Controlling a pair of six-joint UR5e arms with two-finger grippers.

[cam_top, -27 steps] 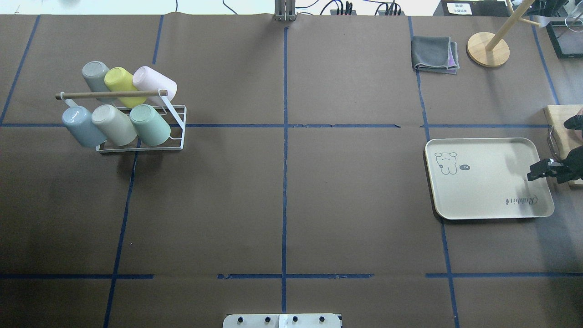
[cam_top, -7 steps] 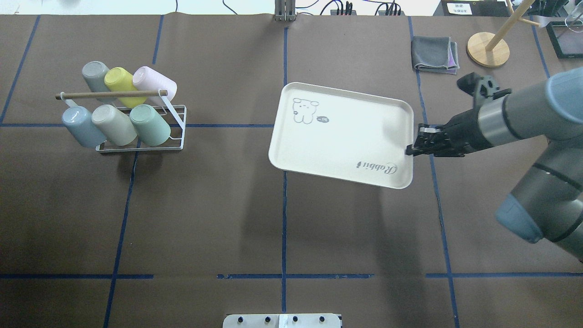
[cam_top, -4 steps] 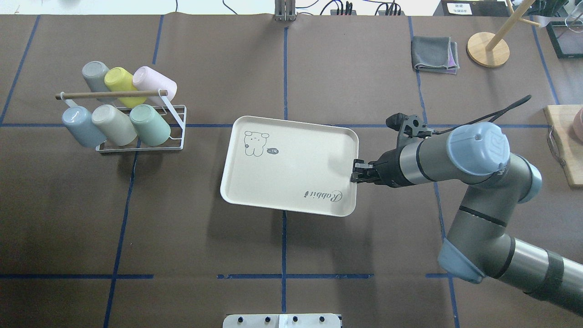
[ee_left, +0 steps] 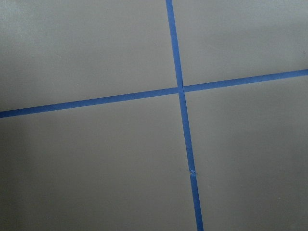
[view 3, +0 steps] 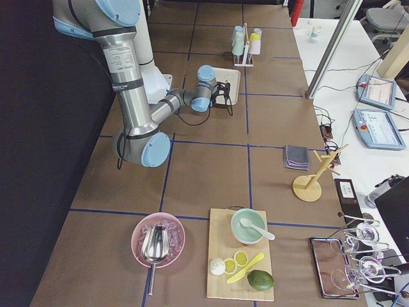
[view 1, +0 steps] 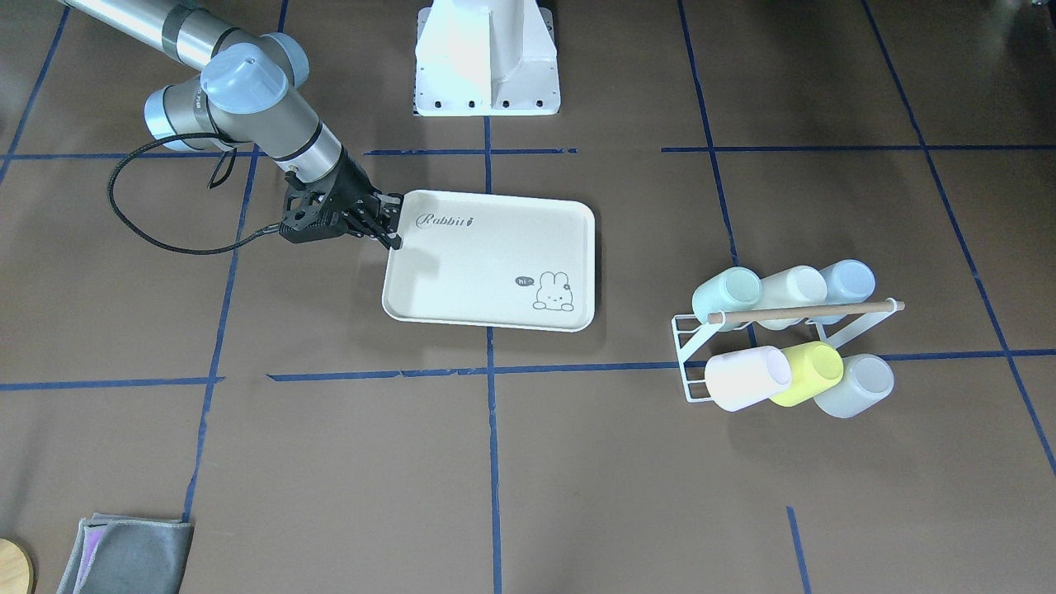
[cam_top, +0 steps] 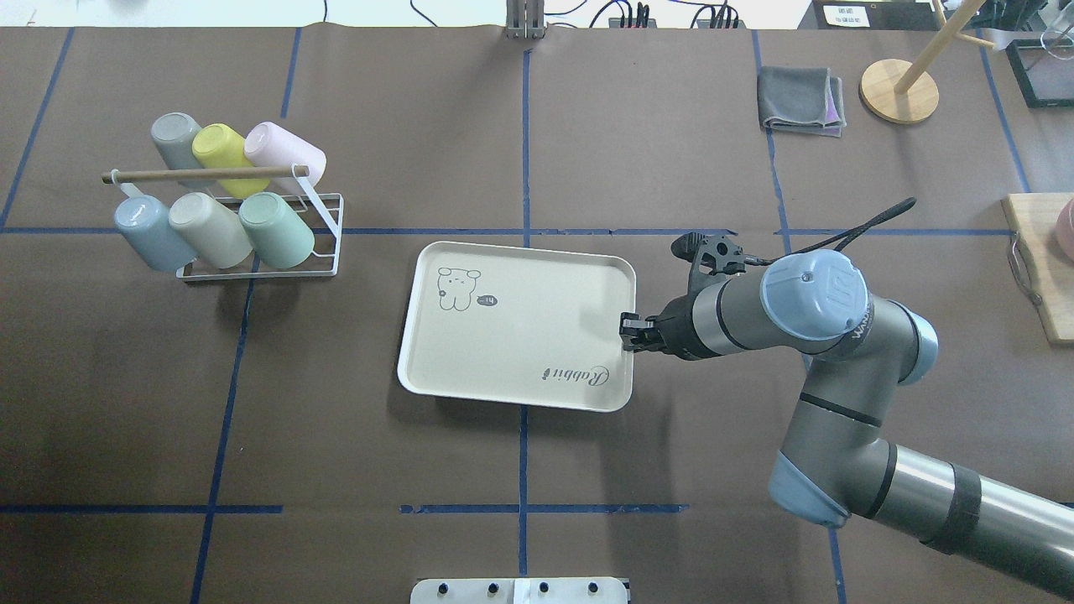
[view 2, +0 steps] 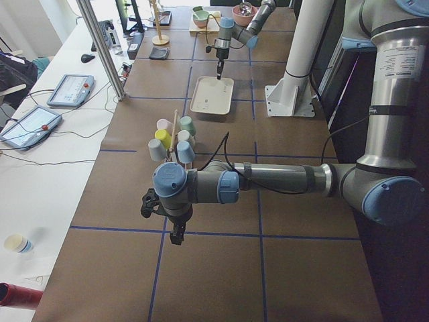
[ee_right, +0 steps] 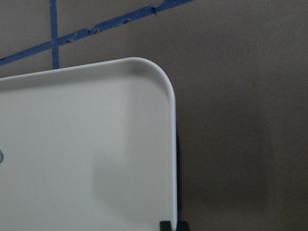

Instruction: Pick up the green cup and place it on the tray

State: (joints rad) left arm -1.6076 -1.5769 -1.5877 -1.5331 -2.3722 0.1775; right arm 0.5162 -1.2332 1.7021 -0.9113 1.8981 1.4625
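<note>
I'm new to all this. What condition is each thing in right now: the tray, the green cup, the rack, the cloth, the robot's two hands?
tray: empty, right way up, gripped at one short edge.
right hand: shut on the tray's rim.
left hand: hangs over bare table; open or shut, cannot tell.
green cup: tilted on the rack, untouched.
rack: upright, loaded.
grey cloth: folded.

Right gripper (ee_right: pixel 173 226) fingertips at tray (ee_right: pixel 86 144) rim cut by wrist view's edge, left gripper (view 2: pixel 177 240) plainly visible
</note>
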